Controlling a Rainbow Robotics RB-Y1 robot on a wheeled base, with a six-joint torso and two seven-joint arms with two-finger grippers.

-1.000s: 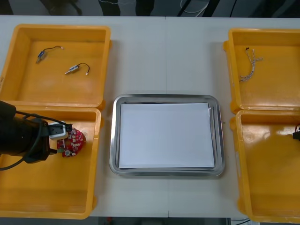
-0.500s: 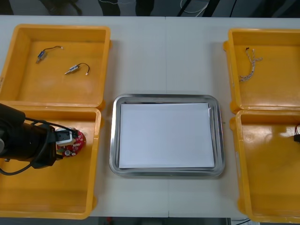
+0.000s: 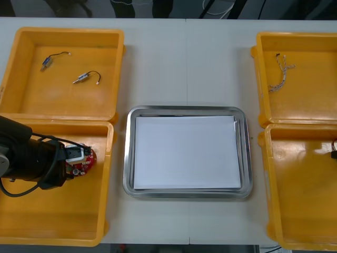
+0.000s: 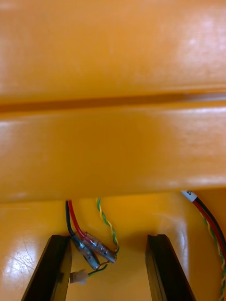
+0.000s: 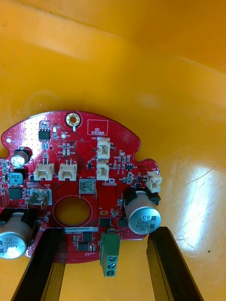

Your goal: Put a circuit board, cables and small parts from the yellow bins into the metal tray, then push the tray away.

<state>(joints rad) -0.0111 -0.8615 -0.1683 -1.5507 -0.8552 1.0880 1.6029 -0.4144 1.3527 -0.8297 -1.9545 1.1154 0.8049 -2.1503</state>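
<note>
The left gripper [image 5: 106,233] has its fingers apart, with the circuit board's [image 5: 75,188] near edge between them. The right gripper [image 4: 108,242] is also spread, with cables [image 4: 92,247] between its fingers.

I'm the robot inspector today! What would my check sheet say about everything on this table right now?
Surface: light table under everything.
Job's things: four yellow bins; metal tray between them, white inside, nothing in it; red circuit board in the near left bin; two small metal parts in the far left bin.
Clutter: nothing seen.
Grippers: left gripper open, fingers either side of the board's edge; right gripper open, low in the near right bin.
Cables: twisted cable in the far right bin; red, black and yellow cables between the right fingers.
Surroundings: dark floor beyond the table's far edge.
</note>
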